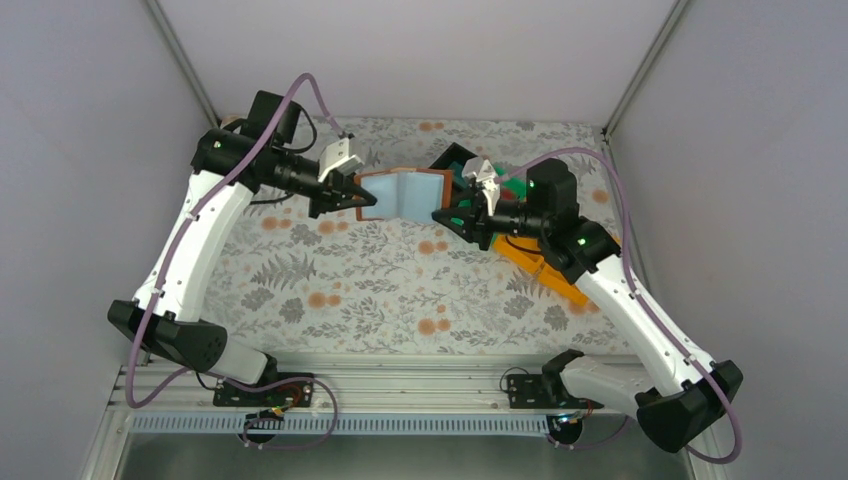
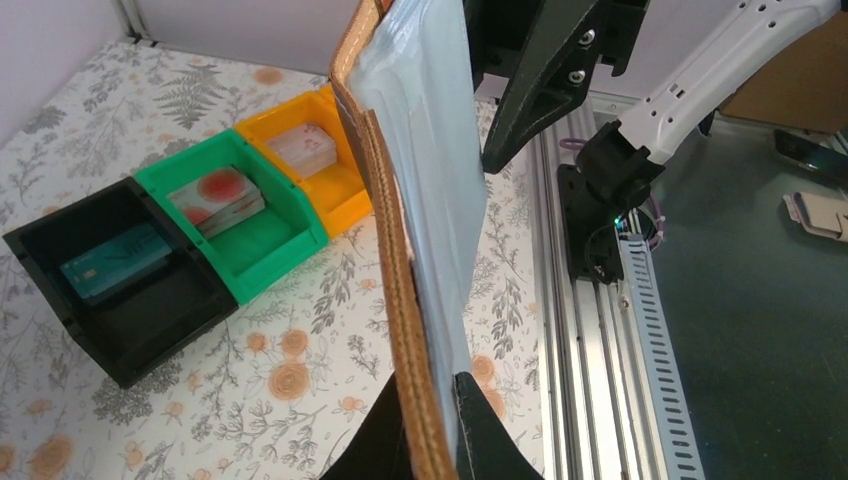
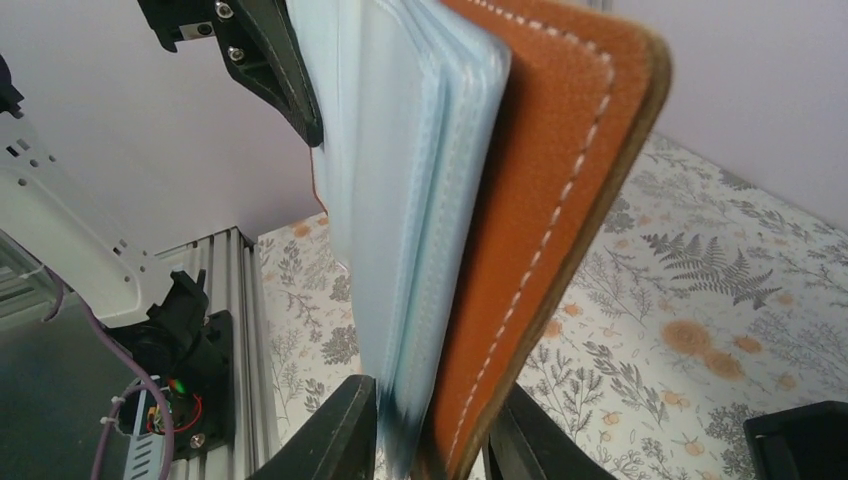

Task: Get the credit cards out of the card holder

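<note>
Holds the card holder [image 1: 405, 193] spread open in the air, above the far part of the desk [image 1: 380, 290], gripped at both ends. Pinches the left edge with the left pincer [image 1: 362, 202], pressed together over brown cover and pale lining alike. Clamps the opposite edge with the right pincer [image 1: 443, 215], one finger on the pale blue lining, the other on the stitched brown leather.

Shows no card poking from the slots in either wrist view. Hard to say more from these edge-on views, so possibly something tucked deeper in the pockets.

Over on the desk, seen from the left wrist, three bins side by side:
- a teal card [image 2: 115, 262] lying in the black bin [image 2: 60, 300]
- a small stack of red-spotted cards [image 2: 215, 195] in the green bin [image 2: 275, 262]
- pale cards [image 2: 303, 148] in the orange bin [image 2: 345, 208]

Judging by that, well along, with several cards already out and sorted. Left to do: check the open pockets, draw out anything found there, drop it into a bin, then set the holder down.
</note>
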Controlling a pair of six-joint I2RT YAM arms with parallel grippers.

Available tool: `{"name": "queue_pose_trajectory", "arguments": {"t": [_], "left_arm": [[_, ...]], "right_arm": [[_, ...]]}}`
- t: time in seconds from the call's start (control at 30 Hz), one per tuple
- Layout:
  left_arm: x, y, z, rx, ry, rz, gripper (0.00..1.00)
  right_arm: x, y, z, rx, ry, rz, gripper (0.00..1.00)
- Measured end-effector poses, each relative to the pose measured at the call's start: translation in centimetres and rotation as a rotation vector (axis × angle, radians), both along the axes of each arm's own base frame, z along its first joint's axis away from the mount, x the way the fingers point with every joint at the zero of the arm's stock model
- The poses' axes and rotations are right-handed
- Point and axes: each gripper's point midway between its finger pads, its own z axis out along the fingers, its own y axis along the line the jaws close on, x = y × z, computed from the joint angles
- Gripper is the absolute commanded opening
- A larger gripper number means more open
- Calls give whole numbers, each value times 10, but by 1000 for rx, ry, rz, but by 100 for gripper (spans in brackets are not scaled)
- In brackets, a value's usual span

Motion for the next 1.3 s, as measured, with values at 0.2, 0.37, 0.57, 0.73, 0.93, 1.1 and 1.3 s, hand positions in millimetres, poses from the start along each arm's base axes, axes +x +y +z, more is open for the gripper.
{"name": "queue_pose_trajectory", "arguments": {"t": [0.2,0.37,0.57,0.73,0.93,1.1,1.3], "left_arm": [[-7,-11,-7,8,7,-36,3],[-9,-17,-7,9,-10,-52,3],[-12,-21,-7,11,-6,-59,2],[-8,-19,-9,28,-17,-45,2],[-7,-19,-9,34,-23,-39,2],[-7,-18,-9,38,-24,-36,2],[-6,-18,-10,40,-25,-35,2]], "right_arm": [[2,5,1,14,20,18,14],[2,8,5,36,32,31,26],[1,11,8,45,10,51,39],[-12,-1,12,50,-46,47,47],[-11,-19,8,36,-75,15,48],[-5,-26,-1,22,-49,2,31],[-2,-26,-6,16,-32,9,34]]}}
